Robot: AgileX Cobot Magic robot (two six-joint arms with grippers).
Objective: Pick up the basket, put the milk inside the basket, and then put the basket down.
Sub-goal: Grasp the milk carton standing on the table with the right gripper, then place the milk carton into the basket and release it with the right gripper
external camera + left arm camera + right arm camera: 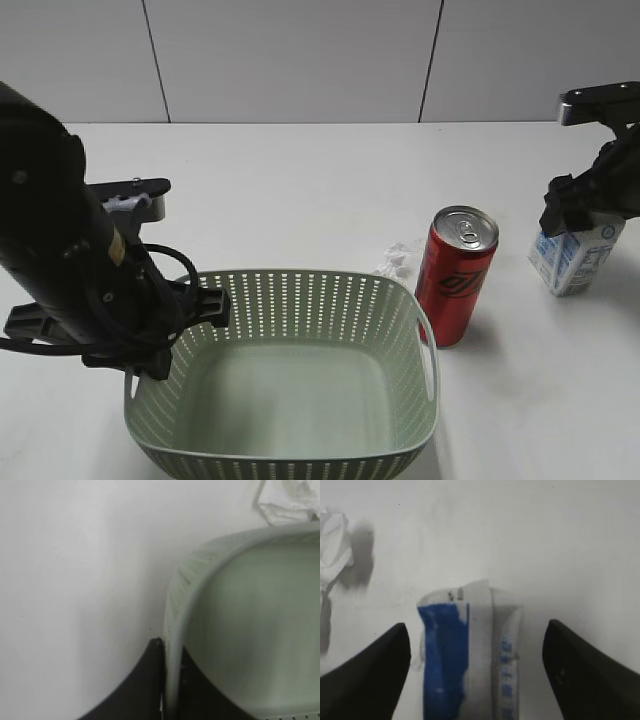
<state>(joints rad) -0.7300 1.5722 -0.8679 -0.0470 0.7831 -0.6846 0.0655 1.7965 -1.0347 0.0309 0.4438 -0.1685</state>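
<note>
Pale green slotted plastic basket (pixel 290 385) sits near centre on the white table (pixel 300 180), its left rim pinched by the left gripper (pixel 205 305); it looks light and stiff, so a rim hold should do. Left wrist view: dark fingers (pixel 145 680) closed on either side of the rim wall. Right wrist view: the right gripper (pixel 475 670) gapes wide around the small white-and-blue milk carton (pixel 467 650), touching nothing; thin card probably dents, so squeeze the flat sides gently.
</note>
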